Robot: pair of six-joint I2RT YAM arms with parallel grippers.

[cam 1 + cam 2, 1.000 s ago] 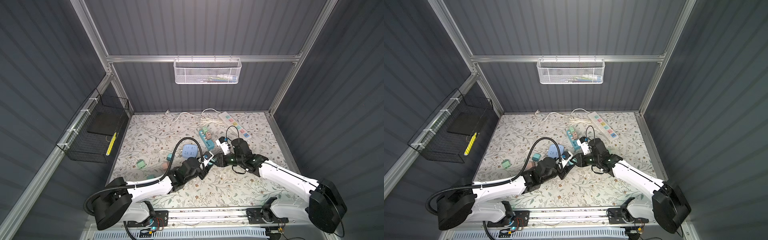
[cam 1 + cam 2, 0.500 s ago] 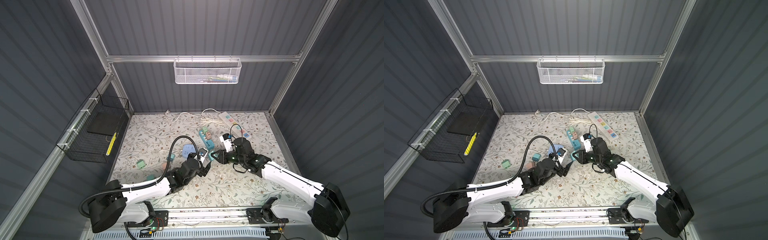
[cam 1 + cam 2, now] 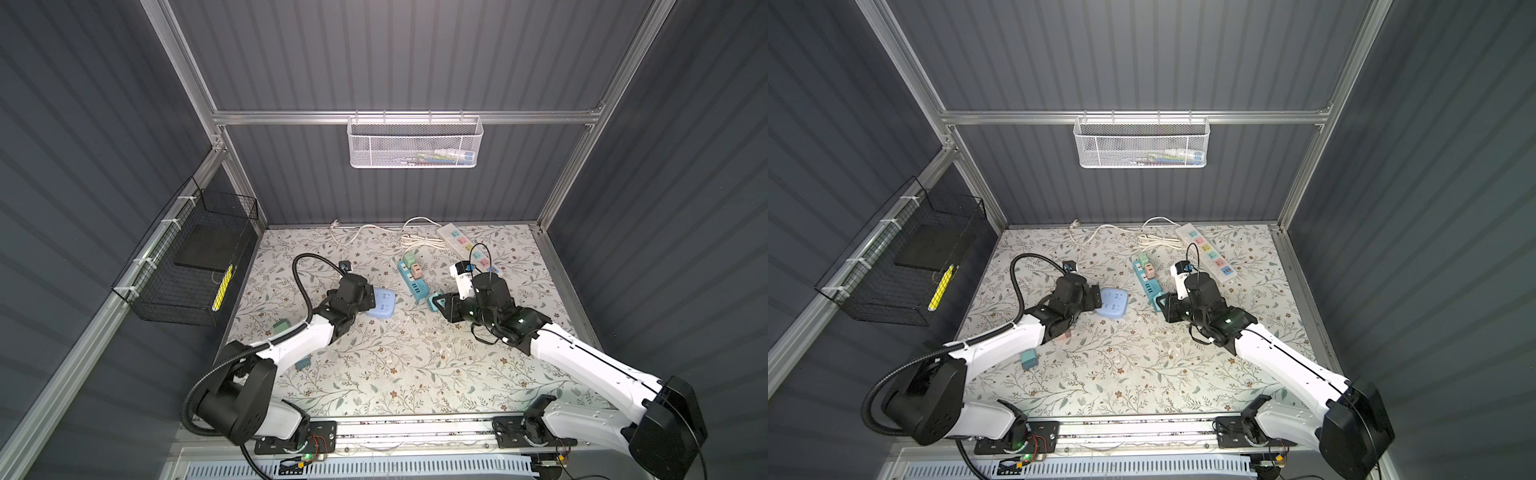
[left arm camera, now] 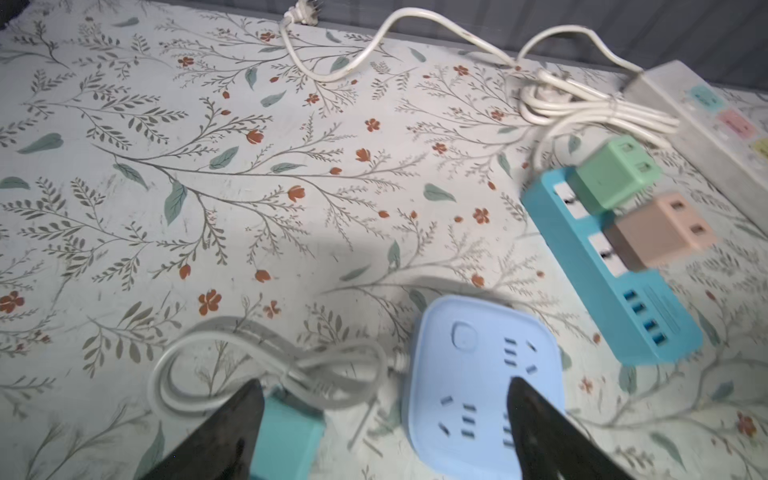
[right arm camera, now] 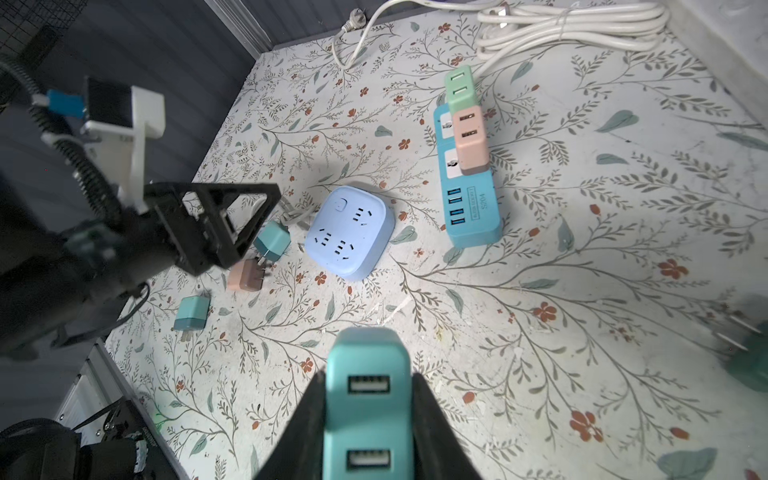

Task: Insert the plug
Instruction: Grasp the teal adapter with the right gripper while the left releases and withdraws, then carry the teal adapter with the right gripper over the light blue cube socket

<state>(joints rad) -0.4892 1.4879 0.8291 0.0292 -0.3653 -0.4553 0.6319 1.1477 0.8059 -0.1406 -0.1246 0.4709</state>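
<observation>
Where the floral-patterned mat (image 3: 415,365) covers the table, a long white power strip with pastel sockets (image 3: 459,241) lies at the far side, its white cord (image 5: 573,25) bundled just beside it. Nearer the centre lies a blue rectangular power strip (image 3: 417,286), with a green cube adapter (image 4: 611,174) and a pink cube adapter (image 4: 660,237) seated on it. A light-blue square socket block (image 3: 382,303) rests to its left, apart from it. The left gripper (image 4: 384,384) hovers over that block's edge, jaws spread wide and holding nothing. A loose teal plug (image 4: 286,432) lies just beside the block, next to one finger. The right gripper (image 5: 368,376) is clamped on the teal two-port USB plug (image 5: 368,399), which sits near the blue strip's USB end in both top views; its prongs are hidden.
</observation>
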